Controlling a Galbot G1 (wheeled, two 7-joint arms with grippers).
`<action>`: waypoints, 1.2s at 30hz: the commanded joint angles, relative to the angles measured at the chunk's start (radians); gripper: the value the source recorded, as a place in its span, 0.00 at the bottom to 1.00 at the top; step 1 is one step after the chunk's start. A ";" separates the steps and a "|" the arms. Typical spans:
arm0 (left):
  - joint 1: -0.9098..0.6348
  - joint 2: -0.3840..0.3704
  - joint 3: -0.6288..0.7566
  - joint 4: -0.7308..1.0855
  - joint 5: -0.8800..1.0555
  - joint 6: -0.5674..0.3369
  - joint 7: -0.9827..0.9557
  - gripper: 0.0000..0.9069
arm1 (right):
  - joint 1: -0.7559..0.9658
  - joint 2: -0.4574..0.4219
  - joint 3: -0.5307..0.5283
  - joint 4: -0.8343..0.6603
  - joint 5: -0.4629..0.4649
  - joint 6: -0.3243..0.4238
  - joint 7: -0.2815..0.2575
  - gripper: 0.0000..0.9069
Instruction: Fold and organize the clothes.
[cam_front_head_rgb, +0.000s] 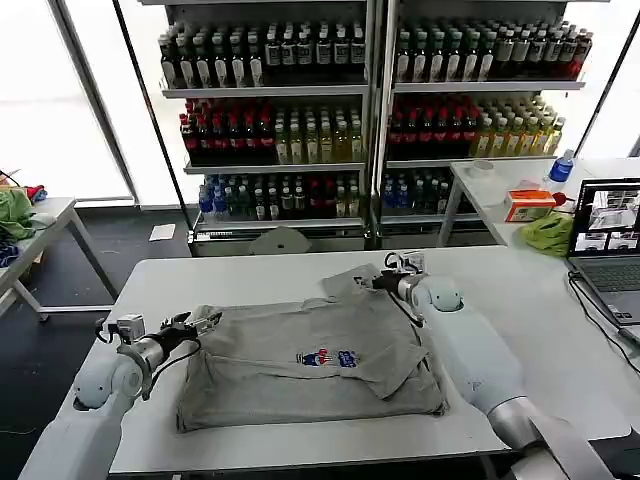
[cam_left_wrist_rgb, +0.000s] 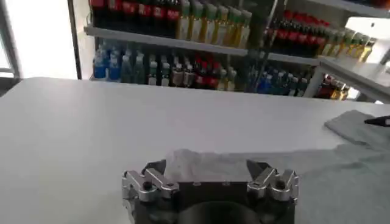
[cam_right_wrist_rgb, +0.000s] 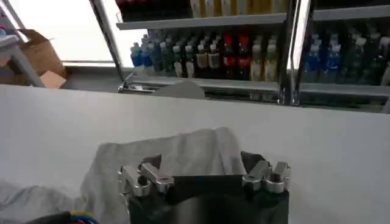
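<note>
One of the clothes, a light grey short-sleeved shirt (cam_front_head_rgb: 260, 370), lies spread on the white table (cam_front_head_rgb: 250, 275), partly folded, with a small multicoloured chest print (cam_front_head_rgb: 328, 357) facing up. My left gripper (cam_front_head_rgb: 208, 321) is low at the shirt's left edge. In the left wrist view it (cam_left_wrist_rgb: 207, 171) is open, with grey cloth (cam_left_wrist_rgb: 201, 161) lying between the fingers. My right gripper (cam_front_head_rgb: 373, 281) is at the far right sleeve. It (cam_right_wrist_rgb: 202, 165) is open too, straddling the sleeve cloth (cam_right_wrist_rgb: 177, 149).
Shelves of bottled drinks (cam_front_head_rgb: 370, 100) stand behind the table. A side table at the right holds a laptop (cam_front_head_rgb: 605, 225), a bright green cloth (cam_front_head_rgb: 548, 232), an orange box (cam_front_head_rgb: 528, 205) and a bottle (cam_front_head_rgb: 562, 166). Another table (cam_front_head_rgb: 45, 225) with cloths is at the left.
</note>
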 joint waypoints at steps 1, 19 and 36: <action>-0.060 -0.002 0.039 0.075 0.016 0.002 0.002 1.00 | 0.029 0.036 -0.018 -0.075 -0.006 -0.001 -0.009 0.00; -0.073 0.003 0.056 0.125 0.028 -0.013 0.054 0.59 | 0.001 0.010 -0.021 0.009 0.012 -0.017 -0.016 0.00; -0.071 -0.010 0.067 0.116 0.030 -0.023 0.067 0.00 | -0.016 -0.006 -0.012 0.047 0.043 -0.017 0.000 0.00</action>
